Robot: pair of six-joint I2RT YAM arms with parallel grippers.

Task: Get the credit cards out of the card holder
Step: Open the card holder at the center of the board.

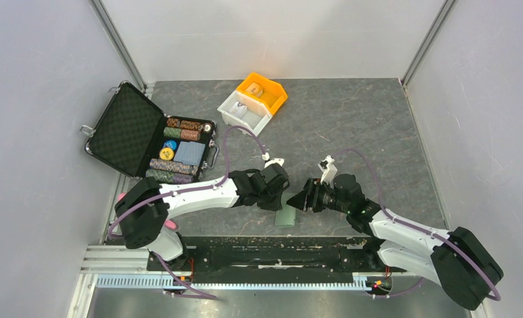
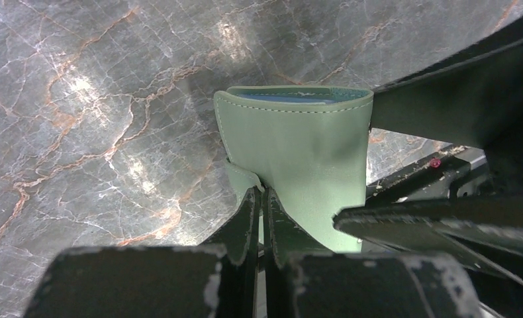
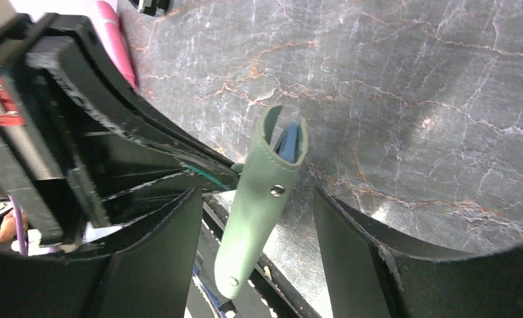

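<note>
The pale sage-green card holder [image 1: 286,216] hangs folded above the dark stone table near its front edge. My left gripper [image 2: 262,196] is shut on the holder [image 2: 298,152], pinching its edge by the little side tab. A blue credit card [image 2: 279,97] shows as a thin edge in the holder's open far end, and the blue card [image 3: 289,142] also peeks out in the right wrist view. My right gripper [image 3: 255,195] is open, its two fingers standing on either side of the holder [image 3: 262,199] without touching it. No orange-tan card shows.
An open black case [image 1: 123,129] with stacks of poker chips [image 1: 179,149] lies at the back left. An orange bin [image 1: 264,89] and a white bin [image 1: 244,111] stand at the back centre. The black rail [image 1: 245,255] of the table's front edge runs just below the holder.
</note>
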